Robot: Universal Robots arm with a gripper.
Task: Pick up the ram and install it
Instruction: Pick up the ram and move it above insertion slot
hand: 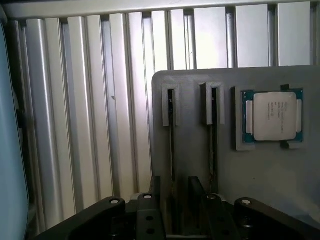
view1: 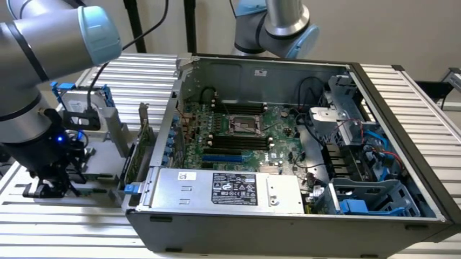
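Gripper [hand: 175, 184] hovers over the gray holder [hand: 260, 180], fingers [hand: 152, 200] spread apart astride the ram [hand: 171, 140], which stands edge-up in its slot near the processor [hand: 272, 116]. Any off-centre descent likely jams a finger onto the stick or slot wall.

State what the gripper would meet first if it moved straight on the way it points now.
Probably the ram, standing on edge in the grey holder, in the slot farther from the processor: the open gripper straddles that slot. Depth is unclear.
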